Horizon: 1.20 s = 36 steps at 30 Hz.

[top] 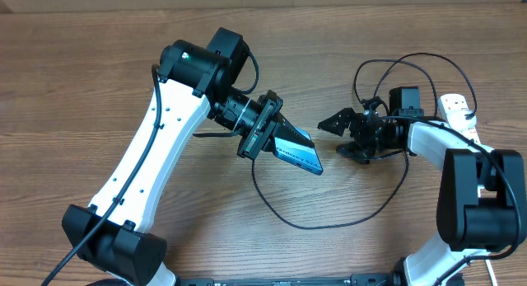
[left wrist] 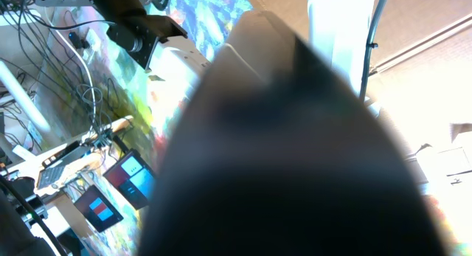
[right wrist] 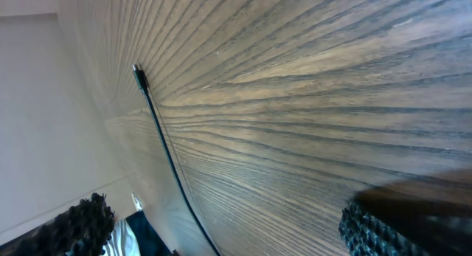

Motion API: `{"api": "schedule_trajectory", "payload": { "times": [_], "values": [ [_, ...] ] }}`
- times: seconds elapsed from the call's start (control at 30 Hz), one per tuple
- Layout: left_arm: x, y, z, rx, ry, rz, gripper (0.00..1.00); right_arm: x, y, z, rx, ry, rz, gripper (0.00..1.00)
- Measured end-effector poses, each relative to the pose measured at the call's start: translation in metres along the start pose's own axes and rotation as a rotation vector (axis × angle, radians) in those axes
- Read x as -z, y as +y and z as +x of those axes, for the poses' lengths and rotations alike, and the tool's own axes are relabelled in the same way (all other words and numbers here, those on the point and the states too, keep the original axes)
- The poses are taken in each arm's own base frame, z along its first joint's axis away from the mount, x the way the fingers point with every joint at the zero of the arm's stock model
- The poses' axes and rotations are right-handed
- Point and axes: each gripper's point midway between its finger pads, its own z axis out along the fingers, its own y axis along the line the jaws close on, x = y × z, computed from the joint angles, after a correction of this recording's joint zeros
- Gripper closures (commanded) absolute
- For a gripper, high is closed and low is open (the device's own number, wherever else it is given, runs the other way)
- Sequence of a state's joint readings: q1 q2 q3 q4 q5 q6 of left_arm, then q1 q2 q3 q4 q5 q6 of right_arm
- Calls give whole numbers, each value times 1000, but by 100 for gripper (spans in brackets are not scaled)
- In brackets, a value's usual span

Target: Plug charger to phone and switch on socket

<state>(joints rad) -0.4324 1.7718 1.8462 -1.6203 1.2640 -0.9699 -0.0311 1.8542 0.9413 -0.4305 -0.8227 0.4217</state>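
Table: wood-grain top; everything below rests on it or hangs over it.
Left arm: mine, white and black, reaching from the near left corner up and over to the middle.
Right arm: mine, bent back from the near right corner, wrist pointing left toward the middle.
Socket: white strip at the far right edge, partly hidden behind my right arm; its switches are too small to read.
Phone: held off the table and tilted, blue-teal screen showing, near the centre.
Left gripper: clenched on the phone's upper end; my left wrist view is filled by a dark blur, so it adds nothing.
Right gripper: released, fingers spread wide with the thin black cable on the wood between them; just right of the phone, not touching it.
Charger: thin black cable looping below the phone and round under my right wrist, with more loops above it.
Plug tip: lying flat on the wood, apart from both grippers and not in the phone.
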Motion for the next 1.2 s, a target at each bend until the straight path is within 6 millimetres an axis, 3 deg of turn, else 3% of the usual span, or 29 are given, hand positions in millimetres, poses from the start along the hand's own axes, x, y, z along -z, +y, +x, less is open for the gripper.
{"api": "schedule_trajectory", "payload": {
  "times": [0.97,1.07,1.2],
  "values": [
    [0,9,1,74,-11,-30,96,0,0,0,-1,0,0,0],
    [0,7,-9,31,-54,-38,96,0,0,0,-1,1,0,0],
    [5,15,-36,-3,-202,-105,96,0,0,0,0,0,0,0]
  ]
}}
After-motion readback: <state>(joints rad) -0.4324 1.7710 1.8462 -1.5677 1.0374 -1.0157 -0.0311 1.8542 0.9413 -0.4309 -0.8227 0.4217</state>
